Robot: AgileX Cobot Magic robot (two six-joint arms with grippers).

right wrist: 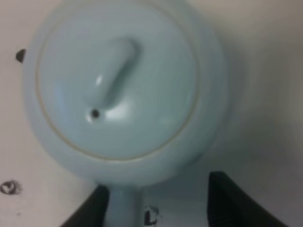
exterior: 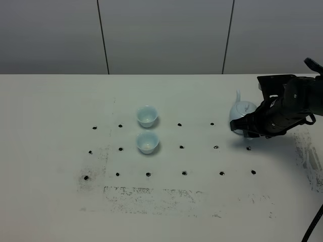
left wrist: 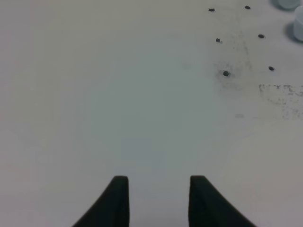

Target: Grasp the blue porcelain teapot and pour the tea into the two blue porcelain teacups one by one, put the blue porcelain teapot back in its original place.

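Note:
The blue porcelain teapot (exterior: 241,113) stands upright on the right of the white table (exterior: 50,151), lid on, spout pointing to the back. In the right wrist view the teapot (right wrist: 118,90) fills the picture from above. Its handle (right wrist: 124,208) lies between the fingers of my right gripper (right wrist: 156,198). One finger is against the handle and the other stands apart from it, so the right gripper (exterior: 246,132) is open. The two blue porcelain teacups (exterior: 147,116) (exterior: 147,142) stand one behind the other at mid-table. My left gripper (left wrist: 158,189) hovers over bare table, fingers apart, holding nothing.
Rows of small black dots (exterior: 181,147) mark the table, with dark scuffed patches (exterior: 151,194) toward the front. The right arm's black cable (exterior: 313,222) hangs at the right edge. A grey panelled wall (exterior: 161,35) runs behind the table.

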